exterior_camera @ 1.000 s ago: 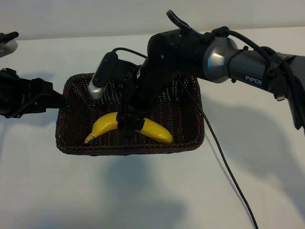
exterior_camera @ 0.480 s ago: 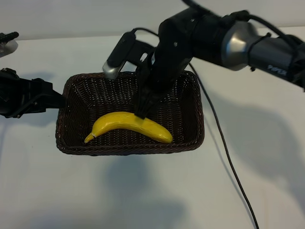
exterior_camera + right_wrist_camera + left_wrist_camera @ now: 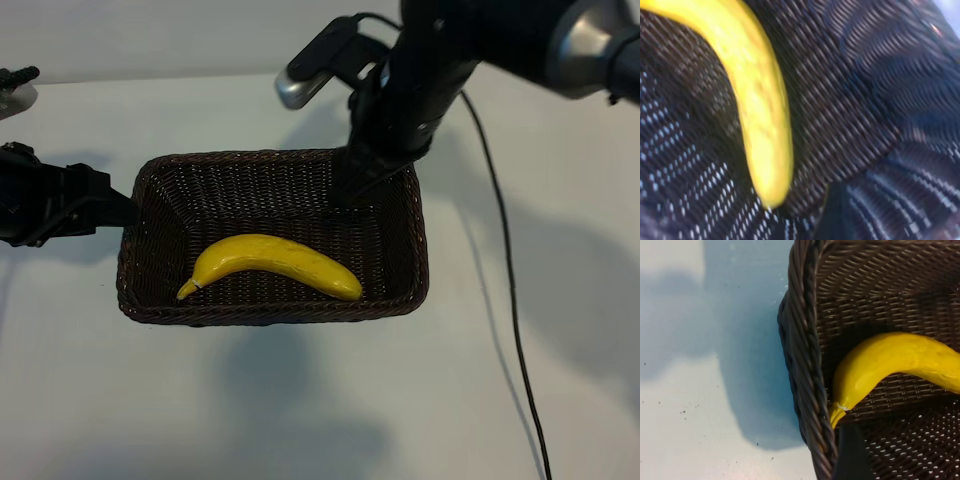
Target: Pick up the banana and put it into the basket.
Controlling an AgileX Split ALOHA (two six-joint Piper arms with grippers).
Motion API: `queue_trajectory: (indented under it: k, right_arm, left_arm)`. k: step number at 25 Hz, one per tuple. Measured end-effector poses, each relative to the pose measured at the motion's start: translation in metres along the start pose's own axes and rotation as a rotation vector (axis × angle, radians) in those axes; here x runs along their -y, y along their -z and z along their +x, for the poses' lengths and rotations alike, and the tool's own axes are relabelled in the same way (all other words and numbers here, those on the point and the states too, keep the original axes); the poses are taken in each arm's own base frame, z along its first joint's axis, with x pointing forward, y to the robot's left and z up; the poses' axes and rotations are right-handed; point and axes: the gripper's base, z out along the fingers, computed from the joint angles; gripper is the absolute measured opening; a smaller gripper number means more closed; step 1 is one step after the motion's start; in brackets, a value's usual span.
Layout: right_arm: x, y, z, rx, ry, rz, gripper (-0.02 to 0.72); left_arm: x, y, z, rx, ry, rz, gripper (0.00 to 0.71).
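The yellow banana (image 3: 270, 262) lies loose on the floor of the dark wicker basket (image 3: 272, 312), near its front wall. My right gripper (image 3: 347, 192) hangs above the basket's back right corner, open and empty, well clear of the fruit. In the right wrist view the banana (image 3: 757, 100) lies on the weave beyond one dark finger (image 3: 840, 215). My left gripper (image 3: 118, 210) stays open at the basket's left rim. The left wrist view shows one of its fingers (image 3: 852, 455) just inside the braided rim (image 3: 805, 365), close to the banana's (image 3: 890, 365) stem end.
A black cable (image 3: 512, 300) trails from the right arm across the white table to the right of the basket. A grey object (image 3: 14, 95) sits at the far left edge. White table surface runs along the front of the basket.
My right gripper has let go of the banana and risen up and to the right, out of the basket's middle. The banana stays lying in the basket. The left arm has not moved.
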Motion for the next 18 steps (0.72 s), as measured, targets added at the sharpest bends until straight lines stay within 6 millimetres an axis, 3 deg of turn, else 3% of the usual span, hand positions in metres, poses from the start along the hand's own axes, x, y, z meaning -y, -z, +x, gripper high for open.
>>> queue_trajectory:
  k: [6, 18]
  right_arm:
    - [-0.001, 0.029, 0.004, 0.018, -0.016, -0.011, 0.605]
    - [-0.008, 0.031, 0.008, -0.020, -0.058, -0.082, 0.605]
  left_arm:
    - [0.000, 0.000, 0.000, 0.001, -0.014, -0.001, 0.546]
    - [0.000, 0.000, 0.000, 0.001, -0.017, -0.001, 0.546]
